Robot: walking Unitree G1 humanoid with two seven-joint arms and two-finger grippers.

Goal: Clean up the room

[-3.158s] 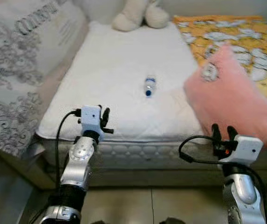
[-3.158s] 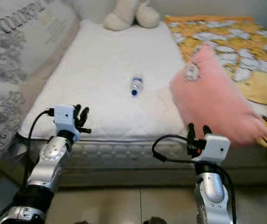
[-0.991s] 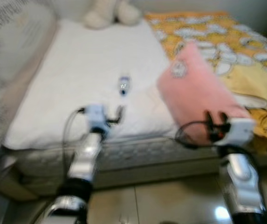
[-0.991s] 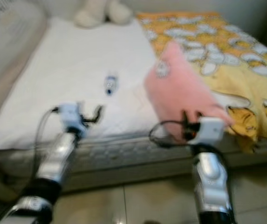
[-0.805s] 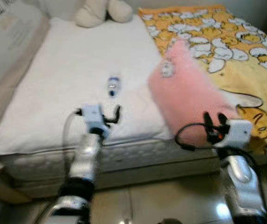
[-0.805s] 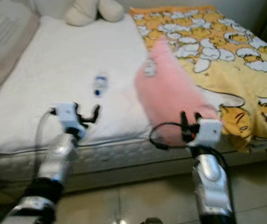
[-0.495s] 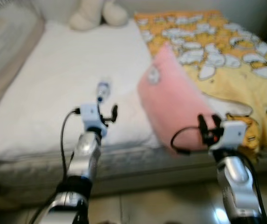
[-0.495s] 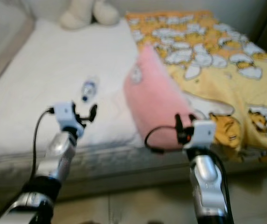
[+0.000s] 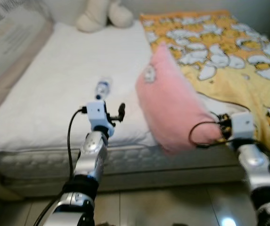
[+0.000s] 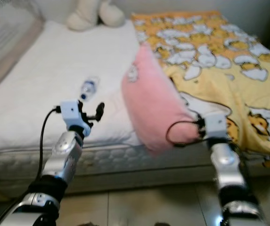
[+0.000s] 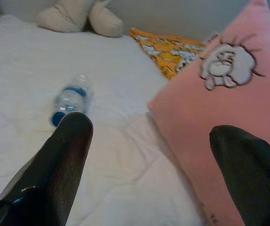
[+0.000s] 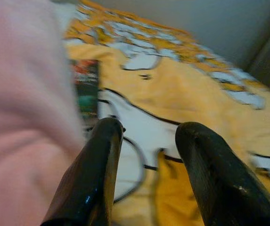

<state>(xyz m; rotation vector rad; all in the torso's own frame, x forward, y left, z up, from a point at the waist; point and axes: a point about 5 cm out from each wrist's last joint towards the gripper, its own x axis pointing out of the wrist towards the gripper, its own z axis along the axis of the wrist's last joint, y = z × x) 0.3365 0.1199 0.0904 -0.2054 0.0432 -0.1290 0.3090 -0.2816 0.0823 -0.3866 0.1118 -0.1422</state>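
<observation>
A clear water bottle [image 9: 102,88] with a blue label lies on its side on the white mattress [image 9: 54,80]. My left gripper [image 9: 115,113] hovers open over the mattress's front edge, short of the bottle [image 11: 69,99], and holds nothing. A pink pillow [image 9: 171,102] with a sheep patch stands tilted between the mattress and the yellow patterned blanket [image 9: 229,52]. My right gripper [image 10: 200,126] is at the pillow's lower right corner, over the blanket [image 12: 186,99]. Its black fingers [image 12: 105,155] are parted with nothing between them, and the pillow [image 12: 21,122] lies beside one finger.
A cream plush toy [image 9: 102,14] sits at the head of the bed. A grey patterned cushion [image 9: 7,33] leans along the left side. A small dark flat object [image 12: 86,89] lies on the blanket beside the pillow. Tiled floor [image 9: 149,207] runs below the bed's front edge.
The camera has shifted. My right gripper has moved right and forward to the pillow's lower right corner. The left gripper holds about the same place.
</observation>
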